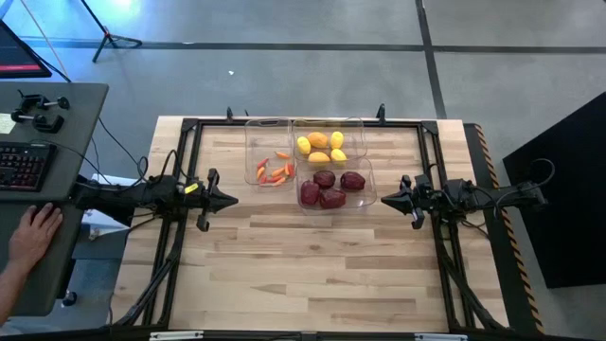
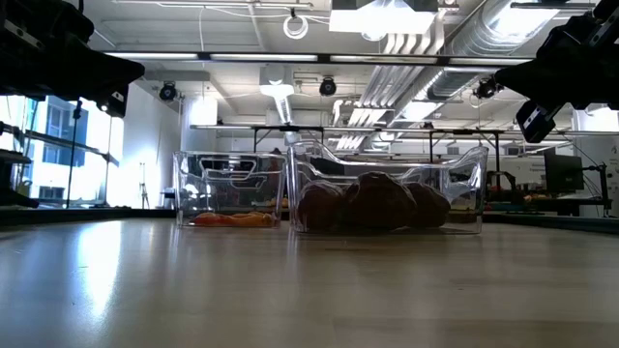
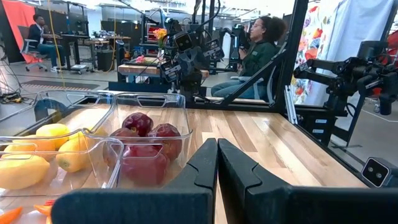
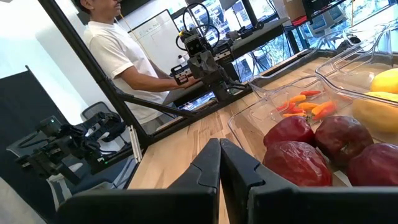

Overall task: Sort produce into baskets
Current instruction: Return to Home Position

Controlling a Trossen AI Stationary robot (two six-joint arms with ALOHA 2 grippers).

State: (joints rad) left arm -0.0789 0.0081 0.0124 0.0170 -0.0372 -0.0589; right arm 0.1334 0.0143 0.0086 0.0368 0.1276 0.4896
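Three clear baskets stand at the table's far middle. One basket (image 1: 269,152) holds small red and orange peppers (image 1: 276,170), one (image 1: 327,137) holds yellow and orange fruits (image 1: 321,145), and one (image 1: 337,187) holds dark red lumpy rounds (image 1: 330,188). My left gripper (image 1: 233,201) is shut at the table's left, pointing level toward the baskets, apart from them. My right gripper (image 1: 383,200) is shut at the right, just beside the red rounds' basket. In the wrist views the shut fingers (image 3: 216,163) (image 4: 219,163) hold nothing.
The table's near half is bare wood (image 1: 312,275). A black frame (image 1: 194,128) runs round the table's edge. A desk with a keyboard (image 1: 24,163) stands left of the table, with a person's hand (image 1: 33,232) on it. People sit beyond the table in the wrist views.
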